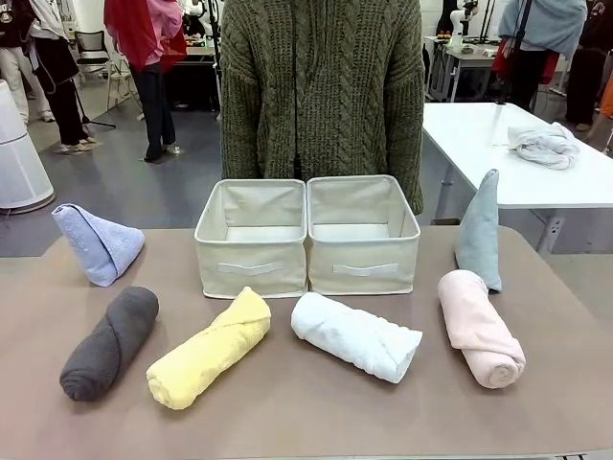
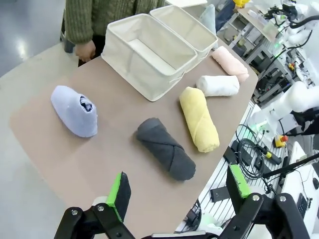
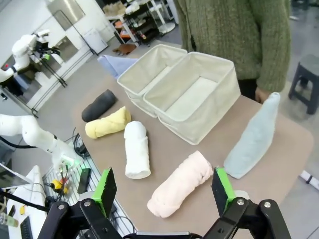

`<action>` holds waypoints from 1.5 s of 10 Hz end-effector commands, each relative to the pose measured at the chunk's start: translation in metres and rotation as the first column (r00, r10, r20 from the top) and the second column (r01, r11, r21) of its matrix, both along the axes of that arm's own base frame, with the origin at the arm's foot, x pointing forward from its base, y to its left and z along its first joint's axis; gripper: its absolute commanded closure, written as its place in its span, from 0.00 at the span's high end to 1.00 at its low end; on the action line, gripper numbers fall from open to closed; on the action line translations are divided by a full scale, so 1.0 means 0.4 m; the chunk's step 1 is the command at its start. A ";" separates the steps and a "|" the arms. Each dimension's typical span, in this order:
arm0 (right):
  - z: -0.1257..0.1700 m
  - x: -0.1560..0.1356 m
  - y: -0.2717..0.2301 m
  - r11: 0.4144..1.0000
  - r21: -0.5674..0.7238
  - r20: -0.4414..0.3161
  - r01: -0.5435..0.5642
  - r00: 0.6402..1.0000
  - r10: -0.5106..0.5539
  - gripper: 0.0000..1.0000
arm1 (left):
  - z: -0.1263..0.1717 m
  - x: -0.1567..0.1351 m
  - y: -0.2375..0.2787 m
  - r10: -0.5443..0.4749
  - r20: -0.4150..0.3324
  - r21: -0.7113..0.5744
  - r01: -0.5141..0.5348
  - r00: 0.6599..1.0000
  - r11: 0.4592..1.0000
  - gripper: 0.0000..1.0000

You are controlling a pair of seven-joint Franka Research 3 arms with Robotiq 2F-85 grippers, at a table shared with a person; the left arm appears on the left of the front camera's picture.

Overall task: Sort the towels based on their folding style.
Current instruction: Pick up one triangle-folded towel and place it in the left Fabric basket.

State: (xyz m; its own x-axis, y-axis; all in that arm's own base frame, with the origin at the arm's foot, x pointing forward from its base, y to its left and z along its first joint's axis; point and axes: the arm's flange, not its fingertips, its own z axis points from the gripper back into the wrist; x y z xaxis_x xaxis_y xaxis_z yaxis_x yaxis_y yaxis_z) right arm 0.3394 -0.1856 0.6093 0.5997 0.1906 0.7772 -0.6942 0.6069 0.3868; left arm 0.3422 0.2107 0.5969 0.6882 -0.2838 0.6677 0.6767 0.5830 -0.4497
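Crowded workroom behind, bystanders and white tables cut off by the frame edges. At the far side of matte brown bench (image 1: 306,422), person in olive cable-knit sweater (image 1: 321,96), cropped above the chest; one hand (image 2: 85,50) just past the bench's edge in the left wrist view.

Mid-bench, two square beige fabric bins (image 1: 251,259) touching side by side, soft-walled, a plain white strip sewn on each front; floors partly hidden behind the front walls.

Along the near row, left to right: dark grey terry roll (image 1: 110,342), yellow terry roll (image 1: 209,348), white terry roll (image 1: 355,335), pale pink terry roll (image 1: 479,327), all lying flat, nubby.

Left of the bins, light blue terry cone (image 1: 99,244) tipped on its side; dark patch in its open end hard to make out. Right of the bins, grey-blue terry cone (image 1: 480,233) upright, point up. On a white table behind, crumpled white cloth bundle (image 1: 543,144).

Left end effector (image 2: 178,185) spread wide, holding nothing, near the dark grey terry roll. Right end effector (image 3: 164,188) likewise wide and unladen, near the pale pink terry roll.
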 end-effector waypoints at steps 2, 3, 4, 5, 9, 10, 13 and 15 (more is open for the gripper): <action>-0.022 -0.041 -0.008 1.000 -0.003 -0.022 0.017 1.000 -0.017 1.00 | 0.010 -0.027 0.003 0.048 0.036 -0.013 -0.048 0.998 0.999 1.00; -0.020 -0.043 0.022 1.000 -0.022 -0.018 0.007 1.000 -0.007 1.00 | 0.004 -0.011 0.010 0.011 0.004 0.000 -0.011 1.000 1.000 1.00; -0.008 -0.028 -0.026 1.000 0.006 -0.007 0.029 1.000 -0.029 1.00 | 0.004 -0.011 0.010 0.011 0.004 0.000 -0.011 1.000 1.000 1.00; -0.008 -0.028 -0.026 1.000 0.006 -0.007 0.029 1.000 -0.029 1.00 | 0.004 -0.011 0.010 0.011 0.004 0.000 -0.011 1.000 1.000 1.00; -0.008 -0.028 -0.026 1.000 0.006 -0.007 0.029 1.000 -0.029 1.00 | 0.004 -0.011 0.010 0.011 0.004 0.000 -0.011 1.000 1.000 1.00; -0.008 -0.028 -0.026 1.000 0.006 -0.007 0.029 1.000 -0.029 1.00 | 0.004 -0.011 0.010 0.011 0.004 0.000 -0.011 1.000 1.000 1.00; -0.008 -0.028 -0.026 1.000 0.006 -0.007 0.029 1.000 -0.029 1.00 | 0.004 -0.011 0.010 0.011 0.004 0.000 -0.011 1.000 1.000 1.00; -0.008 -0.028 -0.026 1.000 0.006 -0.007 0.029 1.000 -0.029 1.00 | 0.004 -0.011 0.010 0.011 0.004 0.000 -0.011 1.000 1.000 1.00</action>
State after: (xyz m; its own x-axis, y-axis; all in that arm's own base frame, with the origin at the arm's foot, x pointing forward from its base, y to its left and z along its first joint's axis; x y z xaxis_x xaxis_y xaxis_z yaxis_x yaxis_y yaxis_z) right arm 0.3277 -0.1945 0.6065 0.6143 0.1719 0.7701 -0.6696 0.6299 0.3935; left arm 0.3387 0.2139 0.5977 0.6947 -0.2778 0.6635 0.6660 0.5968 -0.4475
